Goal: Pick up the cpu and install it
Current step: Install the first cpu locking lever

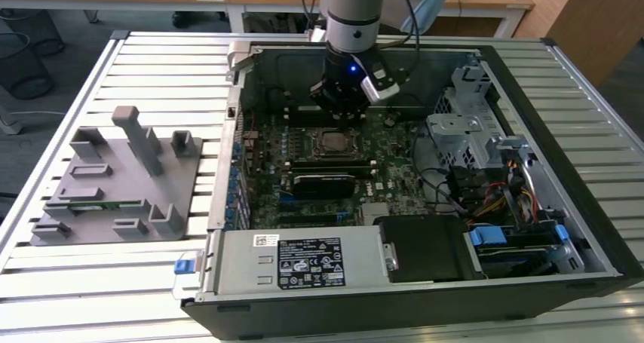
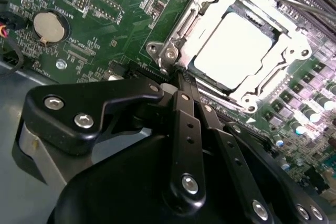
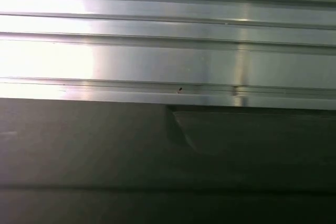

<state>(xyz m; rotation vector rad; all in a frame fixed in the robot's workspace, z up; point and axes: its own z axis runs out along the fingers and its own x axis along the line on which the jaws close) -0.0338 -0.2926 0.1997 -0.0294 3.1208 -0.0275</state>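
The cpu (image 2: 239,51) was already seated in the metal socket (image 2: 173,38) on the motherboard (image 2: 105,3), with the silvery top showing, seen in the second wrist view. The hand (image 2: 181,77) was pressed together with nothing pinched, its tip parked at the socket frame's 7 o'clock corner. In the exterior view the hand (image 1: 348,117) was hung just past 12 o'clock of the socket, inside the open case (image 1: 563,169). Probably the chip should be checked for lying flat, so any push is best kept straight down and gentle.

The arm (image 1: 354,11) hangs straight down, wrist vertical, and its pincer (image 1: 348,117) points downward with fingers (image 2: 185,124) seemingly pressed together, holding nothing.
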